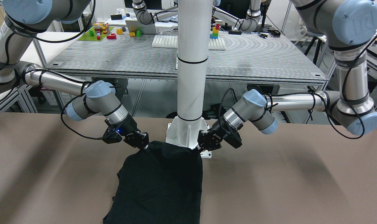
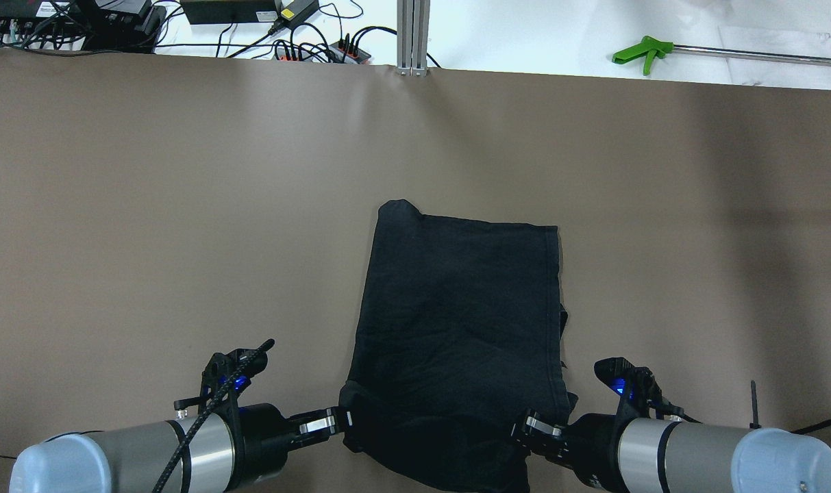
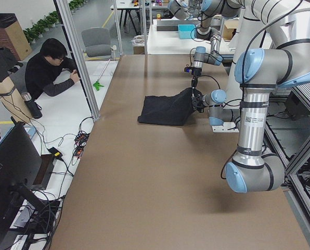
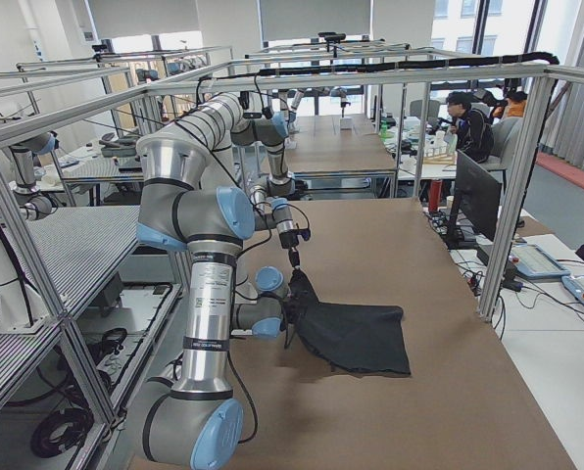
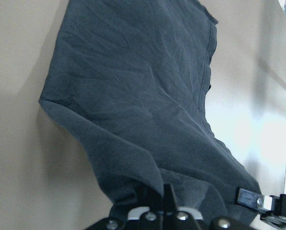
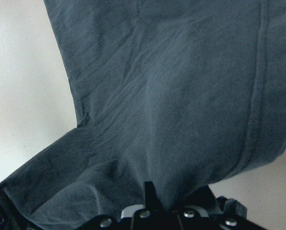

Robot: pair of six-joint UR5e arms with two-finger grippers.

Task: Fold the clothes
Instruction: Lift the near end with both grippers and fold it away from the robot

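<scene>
brown table [image 2: 148, 205], slatted bench [image 1: 253, 59] behind

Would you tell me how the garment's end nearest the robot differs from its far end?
The near end is lifted off the table, pinched at its corners by the left gripper and right gripper; the far end lies flat. The near end sags and bunches; the far end is smooth, straight-edged. Both are plain black fabric.

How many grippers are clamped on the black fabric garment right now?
2: left gripper on the black fabric garment at its robot-side left corner, right gripper at its robot-side right corner.
</scene>
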